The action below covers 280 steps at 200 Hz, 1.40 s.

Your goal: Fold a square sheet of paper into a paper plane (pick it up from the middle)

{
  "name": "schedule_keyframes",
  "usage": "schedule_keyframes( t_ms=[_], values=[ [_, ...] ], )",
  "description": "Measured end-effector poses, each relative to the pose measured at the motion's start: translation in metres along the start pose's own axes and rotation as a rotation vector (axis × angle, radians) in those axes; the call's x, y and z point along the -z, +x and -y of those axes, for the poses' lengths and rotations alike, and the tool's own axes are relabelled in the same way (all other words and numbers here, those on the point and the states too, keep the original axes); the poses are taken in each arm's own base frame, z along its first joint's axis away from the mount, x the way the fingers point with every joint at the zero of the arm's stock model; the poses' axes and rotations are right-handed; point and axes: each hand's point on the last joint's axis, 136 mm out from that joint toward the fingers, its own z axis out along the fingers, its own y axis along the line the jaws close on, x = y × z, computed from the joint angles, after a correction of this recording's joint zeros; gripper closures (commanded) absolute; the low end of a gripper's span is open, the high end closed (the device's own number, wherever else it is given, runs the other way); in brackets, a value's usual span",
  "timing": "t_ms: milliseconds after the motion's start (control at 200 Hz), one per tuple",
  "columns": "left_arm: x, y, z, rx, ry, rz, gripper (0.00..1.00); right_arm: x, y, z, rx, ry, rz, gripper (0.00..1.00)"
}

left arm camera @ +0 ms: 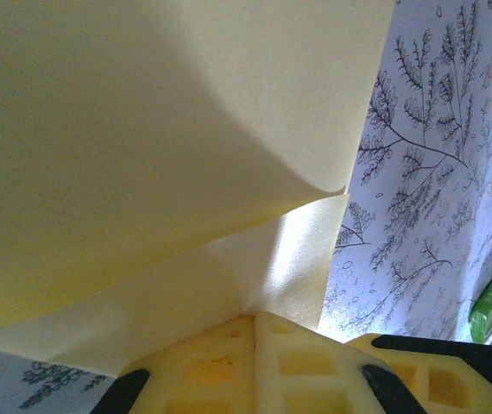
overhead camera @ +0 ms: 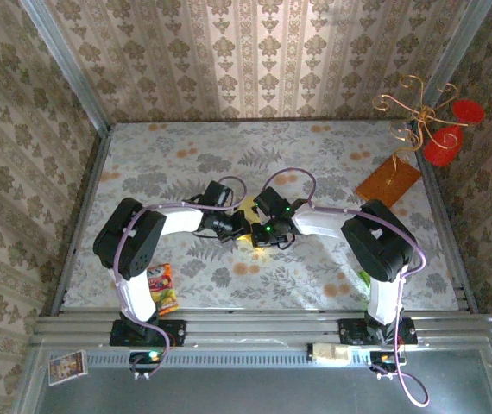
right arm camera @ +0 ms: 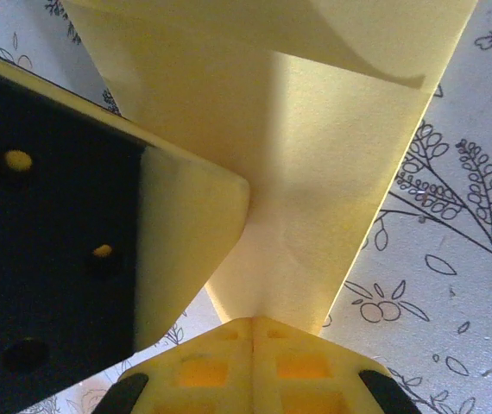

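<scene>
Closest to your left wrist lens, the yellow fingertips of the left gripper (left arm camera: 255,323) are pressed flat together with the square sheet of paper (left arm camera: 142,155) pinched in the seam between them, so those jaws are clamped on the paper. Beyond the tips the pale-yellow sheet rises and spreads wide. One layer curls over another, and their edges meet at a small corner to the right of the jaws. Further right of the jaws you see the leaf-printed tablecloth (left arm camera: 427,172), where a small green packet (left arm camera: 491,304) lies well apart from the paper. At your right wrist, the right gripper (right arm camera: 253,326) likewise has its two pads closed tight on a lower point of the same sheet. The paper fans out ahead of those tips, with a folded flap across the top. Just left of those jaws, a black-and-yellow finger (right arm camera: 186,241) of the other arm's gripper stands against the sheet's left side. From above, you find both grippers meeting tip to tip near the middle of the table, with slivers of yellow paper showing around them. An orange-brown board (overhead camera: 387,182) lies well beyond the right gripper, toward the far right corner, and a colourful packet (overhead camera: 163,289) lies by the left arm's base.
</scene>
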Motion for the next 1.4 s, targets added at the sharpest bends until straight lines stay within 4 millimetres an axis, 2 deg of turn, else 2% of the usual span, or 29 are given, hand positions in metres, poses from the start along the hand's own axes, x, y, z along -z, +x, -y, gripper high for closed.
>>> schedule_keyframes(
  t_ms=[180, 440, 735, 985, 1080, 1180, 1270, 1400],
  values=[
    [0.003, -0.004, -0.004, 0.013, 0.019, 0.007, 0.93, 0.0, 0.0, 0.001, 0.0, 0.007, 0.002, 0.94],
    [0.017, -0.031, -0.021, 0.037, 0.014, 0.041, 0.92, 0.0, 0.0, 0.004, 0.005, 0.022, 0.004, 0.93],
    [0.043, -0.066, -0.05, 0.064, 0.005, 0.126, 0.92, 0.0, 0.001, 0.004, 0.056, 0.031, -0.012, 0.93],
    [0.063, -0.083, -0.064, 0.072, -0.042, 0.203, 0.9, 0.001, 0.0, 0.003, 0.118, 0.041, -0.036, 0.91],
    [0.081, -0.091, -0.059, 0.061, -0.059, 0.261, 0.86, 0.003, 0.001, 0.003, 0.172, 0.052, -0.066, 0.91],
    [0.104, -0.096, -0.043, 0.031, -0.051, 0.328, 0.81, 0.004, 0.002, 0.003, 0.228, 0.056, -0.11, 0.89],
    [0.122, -0.092, -0.03, 0.009, -0.047, 0.373, 0.77, 0.006, 0.001, 0.002, 0.254, 0.046, -0.129, 0.87],
    [0.138, -0.081, -0.028, 0.013, -0.071, 0.402, 0.68, 0.009, 0.001, -0.002, 0.265, 0.015, -0.134, 0.81]
  ],
)
